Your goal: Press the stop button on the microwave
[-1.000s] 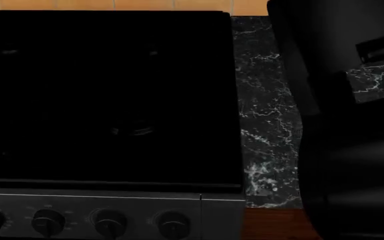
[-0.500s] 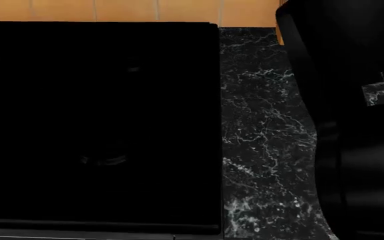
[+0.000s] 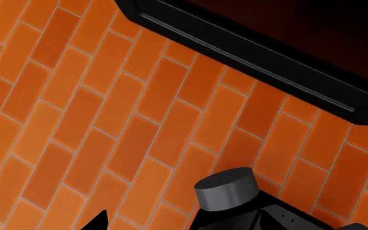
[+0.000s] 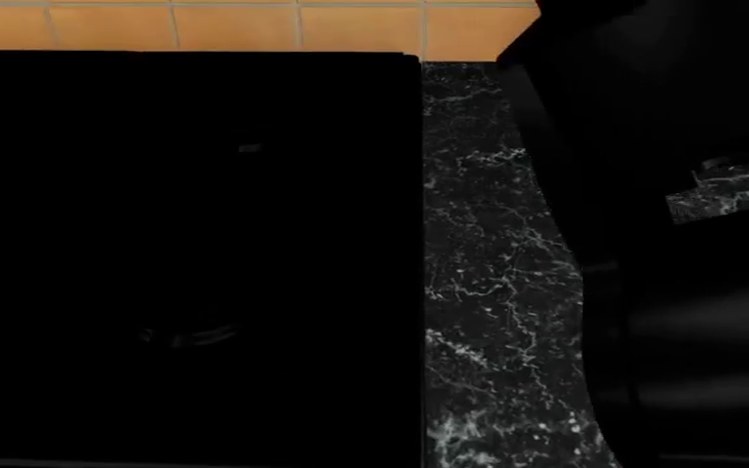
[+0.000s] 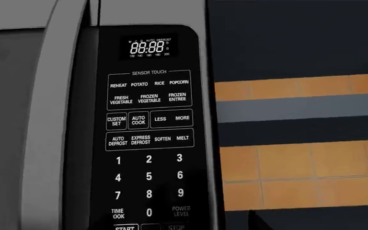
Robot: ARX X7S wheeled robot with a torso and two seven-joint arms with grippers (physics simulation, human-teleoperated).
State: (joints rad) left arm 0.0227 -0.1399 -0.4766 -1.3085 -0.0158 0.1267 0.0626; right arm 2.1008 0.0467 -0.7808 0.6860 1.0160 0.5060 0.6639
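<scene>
Black glass cooktop [image 4: 192, 253] beside a black marble counter [image 4: 492, 292] veined in white; pale orange tiled wall strip [image 4: 218, 24] behind. Orange brick-pattern tiles [image 3: 107, 124] with light grout. Black microwave control panel [image 5: 149, 129] with white lettering, framed in silver-grey.

A kitchen: microwave [image 5: 107, 124], black stovetop [image 4: 186, 253], marble counter [image 4: 492, 292] and orange tiled wall [image 3: 107, 124].

stove [image 4: 192, 253] left of counter [image 4: 492, 292], tiled wall [image 4: 218, 24] behind.
</scene>
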